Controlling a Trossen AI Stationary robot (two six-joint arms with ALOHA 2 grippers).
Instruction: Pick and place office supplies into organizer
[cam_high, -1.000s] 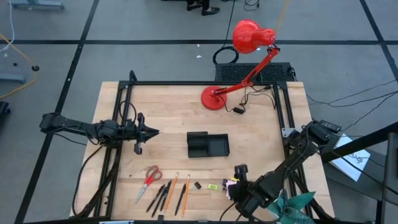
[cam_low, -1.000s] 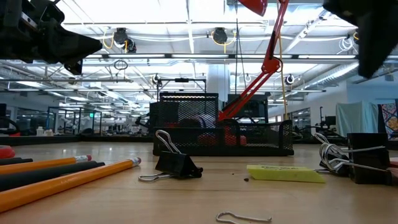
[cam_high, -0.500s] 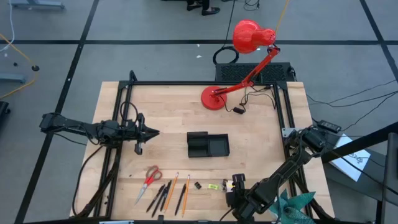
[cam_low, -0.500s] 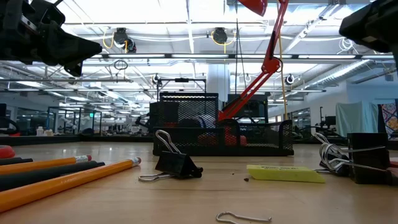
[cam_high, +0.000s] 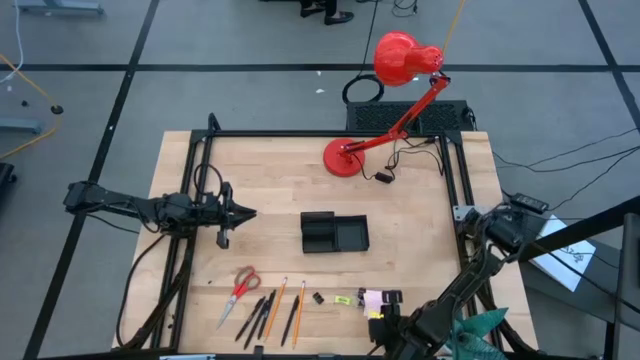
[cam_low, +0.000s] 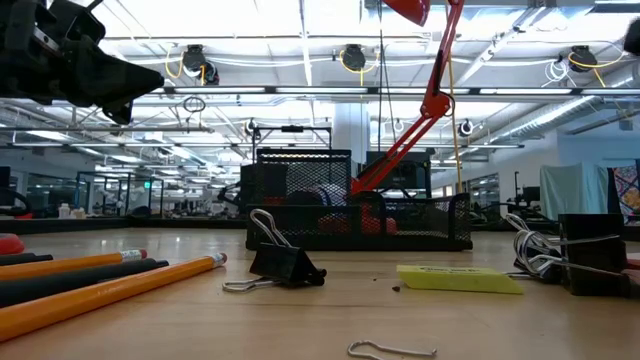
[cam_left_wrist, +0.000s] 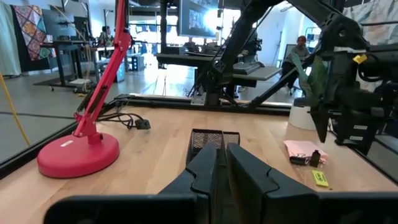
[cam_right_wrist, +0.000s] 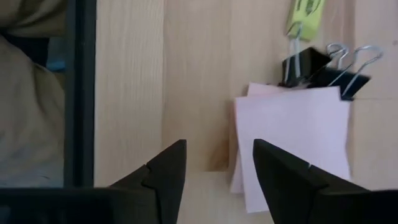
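The left arm reaches level from its side, its left gripper (cam_high: 243, 212) with jaws nearly together and nothing between them. The right arm folds low, elbow raised behind the wrist; its right gripper (cam_right_wrist: 214, 177) has jaws parted, with nothing between them.

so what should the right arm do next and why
Probably ease the right gripper forward and sideways over the pale pink sticky-note pad. Its open fingers hang empty above bare wood at the pad's edge, near the black binder clips, and the black mesh organizer holds none of it yet.
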